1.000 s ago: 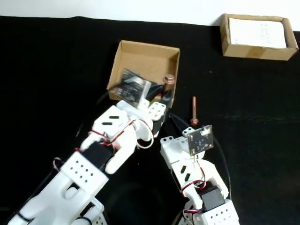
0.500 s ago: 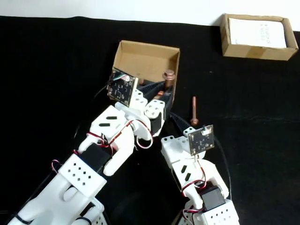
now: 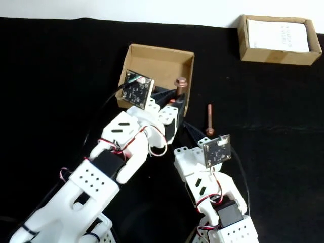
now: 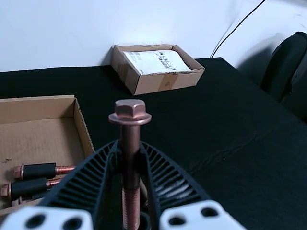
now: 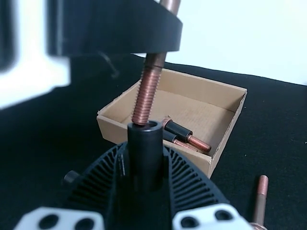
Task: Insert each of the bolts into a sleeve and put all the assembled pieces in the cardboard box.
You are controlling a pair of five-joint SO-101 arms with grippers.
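Pointing threads-down at sleeve point(image 5: 144, 158): upright bolt point(image 4: 130, 134)

We see a black table point(image 3: 61, 76). On it, a cardboard box point(image 3: 152, 63) sits just beyond the left claw point(image 4: 129, 155). A loose bolt point(image 3: 209, 119) lies beside the right claw point(image 5: 144, 160), and a second box point(image 3: 273, 55) lies well past both.

Cardboard box point(image 3: 152, 66) open on top; assembled pieces point(image 4: 36, 171) lie along one inner wall. Left gripper point(image 4: 128, 163), clamping a bolt point(image 4: 129, 120), crowds its near corner. Loose bolt point(image 3: 209, 119) just outside.
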